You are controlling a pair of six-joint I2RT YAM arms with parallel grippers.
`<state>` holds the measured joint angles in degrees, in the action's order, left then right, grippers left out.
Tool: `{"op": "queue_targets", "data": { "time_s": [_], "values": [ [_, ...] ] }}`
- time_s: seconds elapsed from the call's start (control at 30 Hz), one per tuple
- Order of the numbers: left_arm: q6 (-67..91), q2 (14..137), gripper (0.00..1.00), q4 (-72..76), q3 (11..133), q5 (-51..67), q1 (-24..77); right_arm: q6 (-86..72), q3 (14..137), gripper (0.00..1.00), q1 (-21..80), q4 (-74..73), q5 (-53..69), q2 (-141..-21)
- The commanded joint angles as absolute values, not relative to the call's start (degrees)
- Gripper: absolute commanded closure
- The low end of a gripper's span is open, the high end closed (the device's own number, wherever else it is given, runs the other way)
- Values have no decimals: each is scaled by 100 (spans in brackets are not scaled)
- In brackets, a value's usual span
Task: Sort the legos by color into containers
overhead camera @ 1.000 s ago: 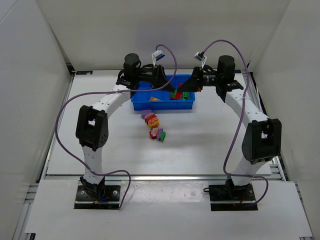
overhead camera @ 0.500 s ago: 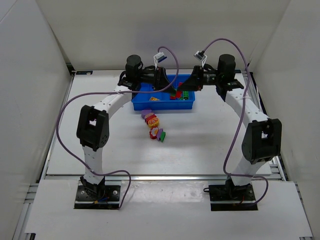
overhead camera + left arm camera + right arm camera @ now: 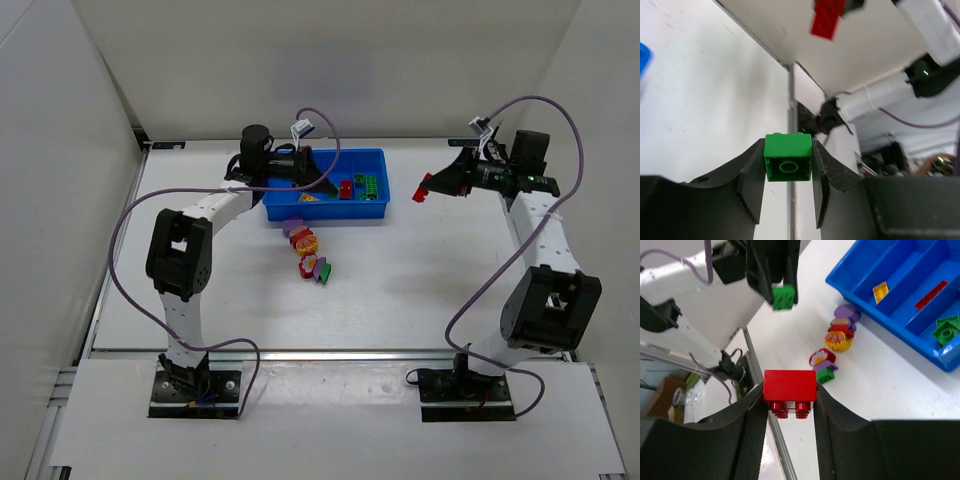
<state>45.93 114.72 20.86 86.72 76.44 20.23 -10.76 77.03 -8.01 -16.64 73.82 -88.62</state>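
Left wrist shows left tool (image 3: 788,167) gripping a green lego (image 3: 788,155), dimly seen overhead.

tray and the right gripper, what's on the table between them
Nothing: the top view shows only bare table between the tray and the right gripper, which holds a red brick.

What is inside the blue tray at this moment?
A yellow piece, a red brick and green bricks, each color apart. The left gripper covers part of the fourth compartment.
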Motion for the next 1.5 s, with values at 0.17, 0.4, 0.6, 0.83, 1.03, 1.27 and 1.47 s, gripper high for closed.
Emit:
{"op": "queue_targets", "data": {
  "time_s": [0.17,0.4,0.6,0.83,1.03,1.27,1.47],
  "values": [
    [1930,12171,90,-1200,11089,5513,2548,1178,7515,92,-853,-3947,6874,-7956],
    [1336,13552,90,-2505,13173,3684,3032,1020,7111,92,-773,-3779,6038,-7383],
    [932,14387,86,-2584,13982,2936,3111,941,7014,91,-765,-3736,5968,-7286],
    [537,14835,75,-2522,14212,2514,3138,826,7128,91,-765,-3569,5985,-7532],
    [606,14871,28,-2268,14309,2628,3120,817,7339,92,-695,-3437,5906,-7831],
    [922,14371,11,-1943,14730,2743,3024,704,7435,92,-343,-2980,5468,-8156],
    [985,13168,6,-2328,14353,2855,2453,440,8251,91,552,-2286,4712,-9042]
  ]
}}
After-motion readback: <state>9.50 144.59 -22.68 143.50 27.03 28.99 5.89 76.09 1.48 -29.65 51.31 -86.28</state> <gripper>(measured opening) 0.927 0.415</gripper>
